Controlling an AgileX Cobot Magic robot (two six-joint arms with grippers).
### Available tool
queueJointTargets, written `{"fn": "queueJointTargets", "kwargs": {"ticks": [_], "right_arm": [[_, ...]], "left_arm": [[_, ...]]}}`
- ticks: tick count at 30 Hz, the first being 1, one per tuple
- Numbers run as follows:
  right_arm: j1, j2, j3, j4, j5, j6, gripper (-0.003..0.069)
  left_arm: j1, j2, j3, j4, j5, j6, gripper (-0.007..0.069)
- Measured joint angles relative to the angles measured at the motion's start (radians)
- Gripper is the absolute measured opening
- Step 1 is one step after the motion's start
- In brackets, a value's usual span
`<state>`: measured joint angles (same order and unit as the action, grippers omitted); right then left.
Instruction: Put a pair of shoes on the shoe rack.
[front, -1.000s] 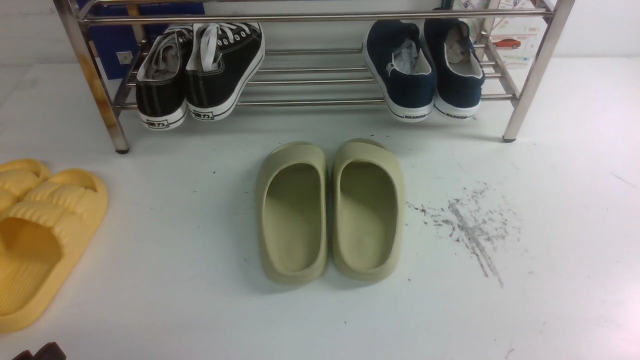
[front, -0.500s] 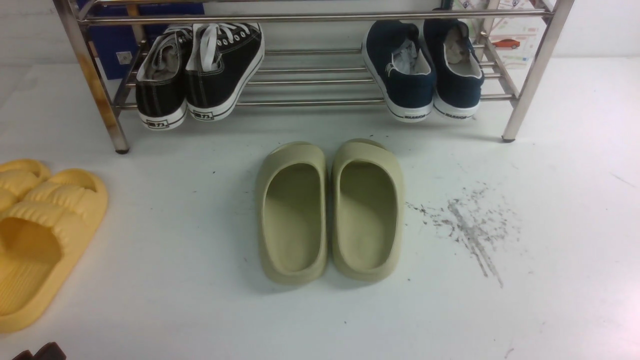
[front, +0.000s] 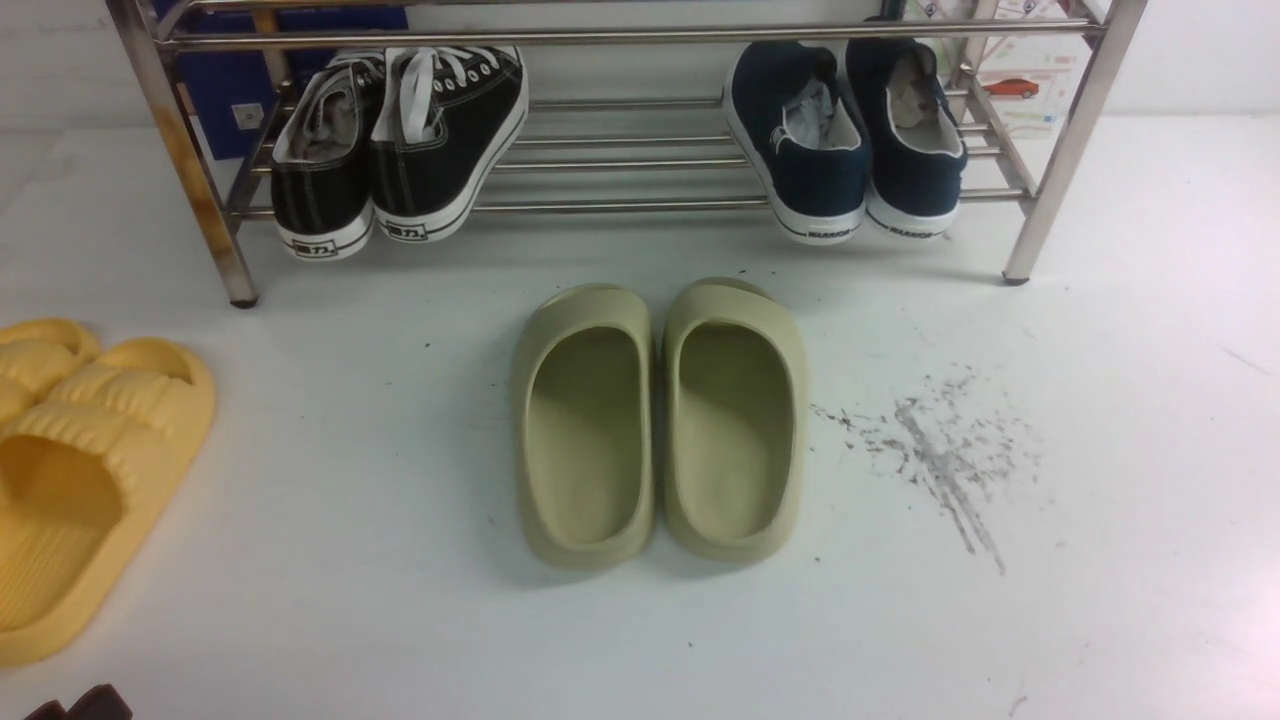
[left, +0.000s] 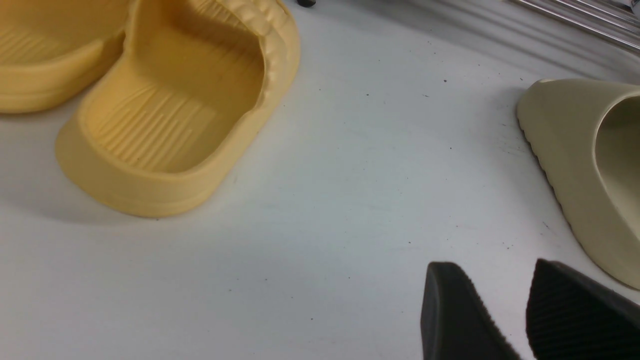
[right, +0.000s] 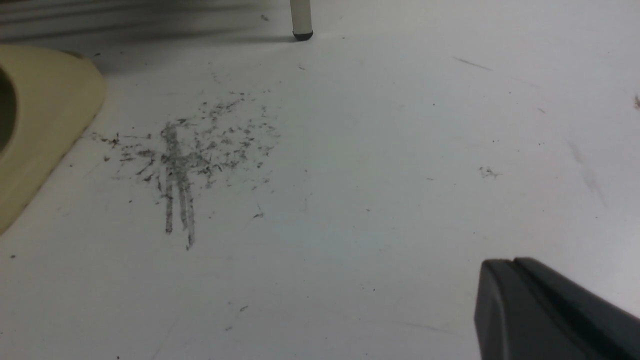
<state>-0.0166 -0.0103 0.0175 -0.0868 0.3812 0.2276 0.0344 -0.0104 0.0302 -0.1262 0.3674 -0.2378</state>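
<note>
- Left hand (left: 525, 310) hangs slightly parted and empty over the desk (front: 350, 500).
- Right hand (right: 515, 300) is pressed closed, empty too.
- The pair of shoes (front: 850, 140) sits far ahead of both hands on the shoe rack (front: 620, 205), heels outward — looks finished.

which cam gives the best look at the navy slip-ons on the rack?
Front view. Both navy slip-ons sit side by side at the right end of the shoe rack's lower shelf, heels toward the camera, paper stuffing visible. The left wrist view shows only a few rack bars, the right wrist view only one rack leg's foot; neither shows the shoes.
</note>
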Motion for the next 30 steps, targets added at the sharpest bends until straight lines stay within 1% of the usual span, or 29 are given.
{"fn": "queueJointTargets", "kwargs": {"ticks": [13, 30], "right_arm": [[0.000, 0.000, 0.000, 0.000, 0.000, 0.000, 0.0028], [0.001, 0.000, 0.000, 0.000, 0.000, 0.000, 0.0052]], "left_arm": [[0.000, 0.000, 0.000, 0.000, 0.000, 0.000, 0.0239], [0.000, 0.000, 0.000, 0.000, 0.000, 0.000, 0.0239]]}}
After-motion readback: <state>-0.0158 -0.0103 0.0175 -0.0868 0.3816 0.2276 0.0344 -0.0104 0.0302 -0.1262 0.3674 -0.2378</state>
